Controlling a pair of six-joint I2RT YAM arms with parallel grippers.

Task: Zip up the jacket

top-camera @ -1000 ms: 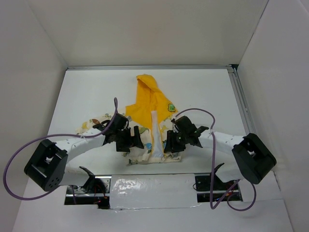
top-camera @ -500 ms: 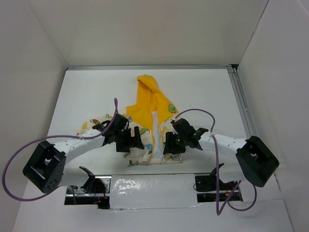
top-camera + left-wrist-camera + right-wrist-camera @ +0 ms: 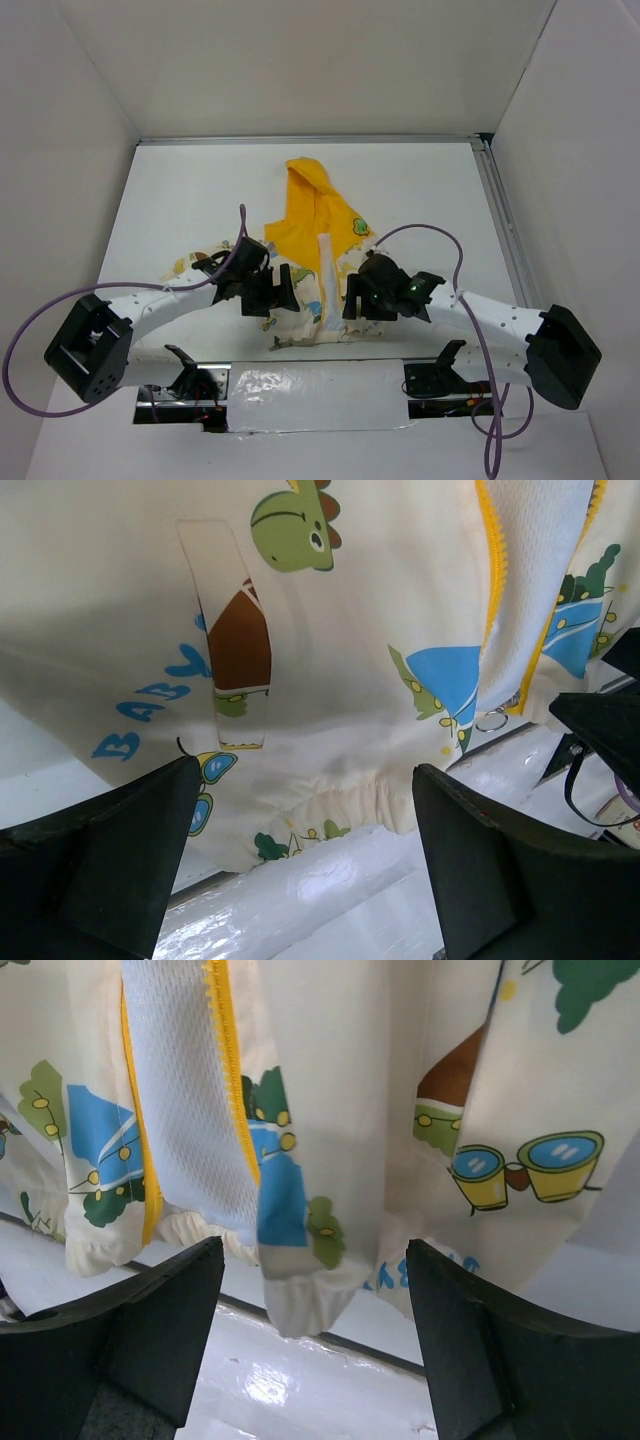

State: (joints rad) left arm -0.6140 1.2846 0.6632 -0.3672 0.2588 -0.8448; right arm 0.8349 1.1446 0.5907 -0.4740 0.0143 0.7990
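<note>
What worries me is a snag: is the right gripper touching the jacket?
Cannot tell. Right wrist view: the jacket hem sits inside the open right gripper, overlapping its edges, depth unclear.

The left arm [image 3: 160, 300] and the right arm [image 3: 495, 320] are bent inward from their bases towards the jacket [image 3: 300, 210]. The left tool [image 3: 283, 290] is held over the jacket's lower part on the left arm's side, jaws spread wide, nothing clamped. The right tool [image 3: 352, 302] is held at the jacket's lower part on the opposite side, jaws parted, nothing gripped.
</note>
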